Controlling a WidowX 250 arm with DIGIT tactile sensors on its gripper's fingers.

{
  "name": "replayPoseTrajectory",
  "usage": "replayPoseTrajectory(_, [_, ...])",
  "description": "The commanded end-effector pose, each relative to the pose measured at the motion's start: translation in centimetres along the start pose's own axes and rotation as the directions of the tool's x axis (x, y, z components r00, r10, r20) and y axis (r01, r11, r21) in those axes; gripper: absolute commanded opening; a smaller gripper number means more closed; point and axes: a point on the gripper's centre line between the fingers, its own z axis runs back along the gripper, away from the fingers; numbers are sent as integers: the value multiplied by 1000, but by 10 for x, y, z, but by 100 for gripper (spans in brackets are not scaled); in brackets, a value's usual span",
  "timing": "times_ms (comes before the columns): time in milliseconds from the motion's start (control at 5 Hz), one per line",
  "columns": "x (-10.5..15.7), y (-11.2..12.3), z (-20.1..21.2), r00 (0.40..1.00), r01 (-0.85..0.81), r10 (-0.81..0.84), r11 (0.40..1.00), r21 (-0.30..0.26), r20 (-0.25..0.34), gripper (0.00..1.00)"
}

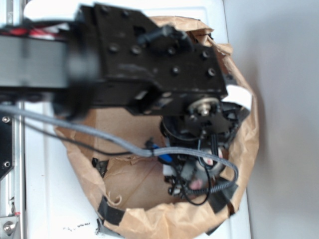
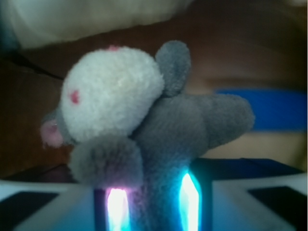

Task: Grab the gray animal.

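Gray animal (image 2: 178, 134), one small soft plush toy with a pale round face, pinched at its lower body between the two fingers of the gripper (image 2: 153, 204) in the wrist view. Face (image 2: 108, 94) turned left, marked with two red dots and one pink patch at its left edge. One gray rounded ear or limb raised behind the face, one hanging in front below it, one stretched out to the right. Glowing pads (image 2: 118, 209) lit pink on the left and cyan on the right, pressed against the plush on either side, jaws narrowed onto the toy. Behind the toy, one flat blue strip (image 2: 274, 108), blurred, lying across a brown surface; identity not determinable.

Exterior view, from above: one black robot arm (image 1: 149, 59) reaching from the left over one crumpled brown paper bag (image 1: 239, 149), rim rolled open and patched with several pieces of black tape, count unclear. Bag resting on a white table (image 1: 50, 199). Gripper (image 1: 192, 174) lowered inside the bag near its right wall, largely hidden by the wrist and by one gray cable (image 1: 75, 127) and coiled black wire. Gray and pink fragments of the toy (image 1: 192, 179) glimpsed beneath the wrist, inside the bag. Fingers themselves not distinguishable here.
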Motion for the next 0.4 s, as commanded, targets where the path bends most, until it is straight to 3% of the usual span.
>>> replayPoseTrajectory(0, [-17,-4,47,996,-56,42,975,213,73,0])
replayPoseTrajectory(200, [-28,0,44,993,-113,96,940,321,71,0])
